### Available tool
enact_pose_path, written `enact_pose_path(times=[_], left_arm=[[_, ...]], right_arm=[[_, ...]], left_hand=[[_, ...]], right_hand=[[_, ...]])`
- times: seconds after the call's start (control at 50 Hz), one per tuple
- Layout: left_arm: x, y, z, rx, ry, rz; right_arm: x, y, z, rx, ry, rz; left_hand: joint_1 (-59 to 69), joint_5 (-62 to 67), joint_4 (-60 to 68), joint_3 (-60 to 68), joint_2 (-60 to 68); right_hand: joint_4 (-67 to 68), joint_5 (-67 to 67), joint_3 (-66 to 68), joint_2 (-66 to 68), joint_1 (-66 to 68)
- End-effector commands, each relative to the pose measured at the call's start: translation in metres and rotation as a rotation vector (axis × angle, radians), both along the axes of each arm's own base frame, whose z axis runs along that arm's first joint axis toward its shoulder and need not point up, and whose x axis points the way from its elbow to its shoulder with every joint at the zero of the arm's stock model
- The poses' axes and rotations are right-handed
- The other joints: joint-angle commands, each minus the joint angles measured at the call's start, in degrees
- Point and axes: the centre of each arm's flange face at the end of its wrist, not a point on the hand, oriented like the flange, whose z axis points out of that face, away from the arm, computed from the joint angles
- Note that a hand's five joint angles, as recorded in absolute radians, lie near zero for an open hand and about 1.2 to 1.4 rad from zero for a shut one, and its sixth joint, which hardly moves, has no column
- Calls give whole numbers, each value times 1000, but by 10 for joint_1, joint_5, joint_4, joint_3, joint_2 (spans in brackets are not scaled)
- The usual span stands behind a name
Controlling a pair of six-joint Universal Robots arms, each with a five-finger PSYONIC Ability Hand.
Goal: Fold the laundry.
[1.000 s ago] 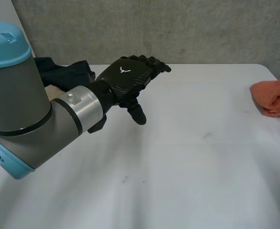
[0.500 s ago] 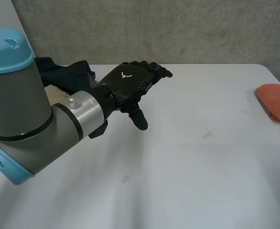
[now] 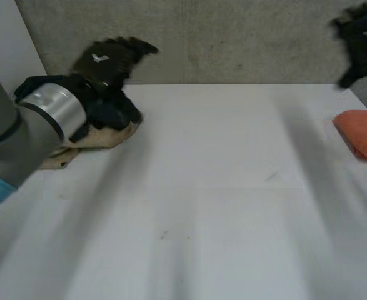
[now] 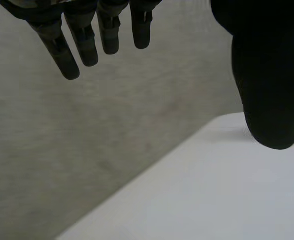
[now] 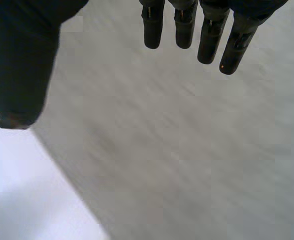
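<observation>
In the head view, a white table (image 3: pixel 221 206) stands against a rough grey wall (image 3: pixel 233 37). The left hand (image 3: pixel 111 57) is up in the air at the far left corner. Half a second ago it was out over the table; now it has pulled back and gone up. Just under it lies the laundry: a dark cloth (image 3: pixel 111 112) on top of a beige cloth (image 3: pixel 102 136). An orange cloth (image 3: pixel 363 132) lies folded at the right edge of the table, where it was before. The right hand (image 3: pixel 363 37) has come in above it, high in front of the wall. The big middle of the table is bare, with lots of room to move.

In the left wrist view, the left hand's fingers (image 4: pixel 66 55) hang straight and its thumb (image 4: pixel 269 80) sticks out apart from them. It holds nothing. Past them are the wall and a corner of the table.

In the right wrist view, the right hand's fingers (image 5: pixel 184 25) are straight too, with the thumb (image 5: pixel 21 60) well apart. It is loose and holds nothing. The wall is ahead, with a bit of table edge by the thumb.
</observation>
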Motion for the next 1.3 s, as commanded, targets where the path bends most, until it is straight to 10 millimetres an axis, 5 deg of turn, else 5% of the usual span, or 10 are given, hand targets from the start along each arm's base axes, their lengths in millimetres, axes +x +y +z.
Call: enact_pose_path(times=[0.02, 0.08, 0.18, 0.38, 0.62, 0.86, 0.98, 1.08, 1.14, 1.3], left_arm=[[44, -64, -6, -88, 20, 178], [74, -106, -29, -77, 0, 268], [98, -145, -64, -76, -101, 315], [98, -188, -135, -128, -301, 241], [62, -204, -153, -133, -172, 132], [52, -226, -176, -181, -162, 154], [55, -232, -181, -189, -161, 192], [55, -232, -182, -189, -160, 204], [53, -231, -178, -189, -160, 226], [32, -193, -99, -257, -133, 273]], right_arm=[[62, 82, -43, 243, -61, 313], [85, 115, -71, 343, -16, 394], [106, 158, -105, 426, 83, 486], [95, 167, -133, 512, 131, 413], [90, 176, -146, 566, 139, 401], [88, 179, -153, 587, 141, 399], [87, 180, -157, 602, 145, 395], [87, 180, -157, 602, 143, 395], [87, 179, -157, 601, 143, 395], [78, 169, -157, 604, 128, 355]], left_hand=[[6, -13, -4, -9, -4], [11, -8, 1, -4, 1], [19, 1, 9, 4, 9], [46, 28, 36, 31, 36], [145, 127, 135, 130, 135], [325, 307, 315, 310, 315], [455, 436, 445, 440, 445], [691, 673, 681, 676, 681], [692, 673, 682, 677, 682], [692, 673, 682, 677, 682]], right_hand=[[-35, -31, -23, -28, -16], [-35, -31, -23, -28, -16], [-35, -31, -23, -28, -16], [-35, -31, -23, -28, -16], [-35, -31, -23, -28, -16], [-35, -31, -23, -28, -16], [-35, -31, -23, -28, -16], [-35, -31, -23, -28, -16], [-35, -31, -23, -28, -16], [-35, -31, -23, -28, -16]])
